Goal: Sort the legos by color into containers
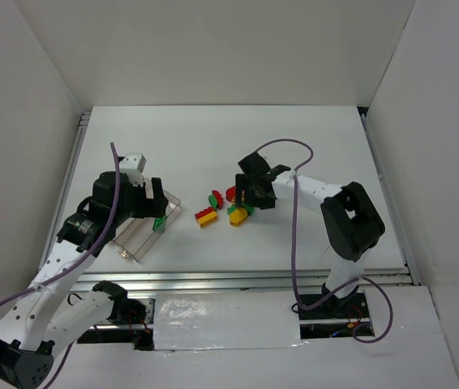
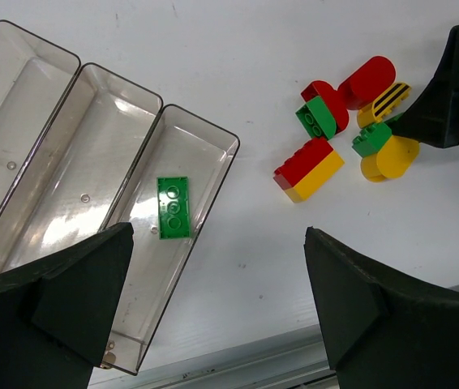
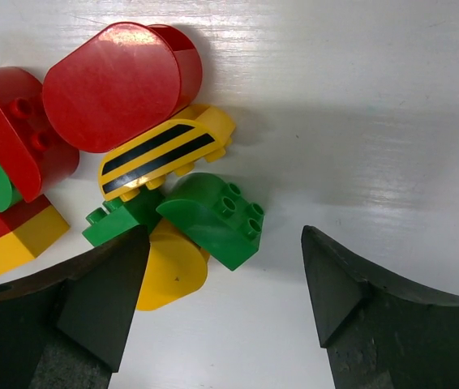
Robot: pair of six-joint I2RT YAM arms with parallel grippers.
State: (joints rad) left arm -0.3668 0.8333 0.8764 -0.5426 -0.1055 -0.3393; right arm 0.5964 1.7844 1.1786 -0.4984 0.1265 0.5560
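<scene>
The containers, one clear three-compartment tray (image 2: pixel 75 97) (image 1: pixel 136 239), lie under my left gripper (image 2: pixel 218 243) (image 1: pixel 155 207), which hangs open above the tray's right end with nothing in it. A flat green lego (image 2: pixel 173 207) lies in the right-hand compartment. The other legos sit bunched on the table: a red-and-yellow brick (image 2: pixel 309 168), a red rounded piece (image 3: pixel 120 85), a striped yellow wedge (image 3: pixel 160 154), a green brick (image 3: pixel 116 220), a yellow rounded piece (image 3: pixel 173 271). My right gripper (image 3: pixel 224 243) (image 1: pixel 246 203) is open, low over the bunch, straddling a green rounded lego (image 3: pixel 213 219) without touching it.
A red rounded piece with a green piece against it (image 3: pixel 6 134) lies at the bunch's left. White walls enclose the table, and a metal rail (image 1: pixel 238 279) runs along its near edge.
</scene>
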